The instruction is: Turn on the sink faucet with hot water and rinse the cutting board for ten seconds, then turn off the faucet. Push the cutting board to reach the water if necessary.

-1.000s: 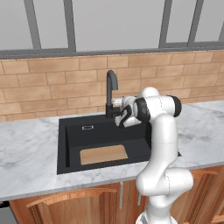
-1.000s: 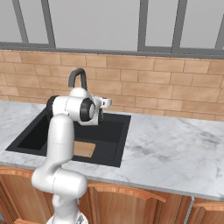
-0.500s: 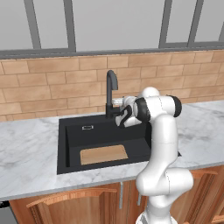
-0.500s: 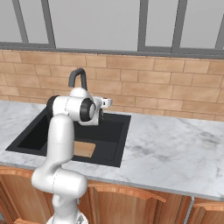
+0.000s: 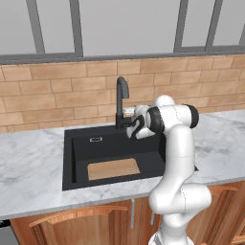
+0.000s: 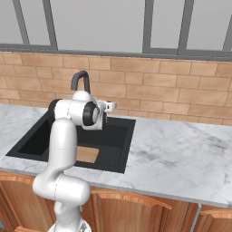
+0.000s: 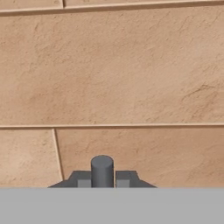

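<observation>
The cutting board (image 5: 114, 169) lies flat on the sink (image 5: 76, 158) floor, below and nearer than the hand (image 5: 129, 125); the hand sits against the faucet (image 5: 122, 98) base, its grip impossible to judge; brick wall (image 7: 113, 70) directly ahead.

A matte black sink (image 5: 76, 158) was set into a white countertop (image 5: 28, 172) veined with grey marble. A light-brown wooden cutting board (image 5: 114, 169) lay near the basin's front edge. The gooseneck faucet (image 5: 121, 98) was dark grey. Behind it ran a wall of tan and orange-brown bricks (image 5: 57, 95) with pale mortar lines. The cabinets (image 6: 149, 213) below were reddish-brown wood. The window frame (image 5: 119, 56) was grey. The arm (image 5: 174, 158) was white with dark joints.
</observation>
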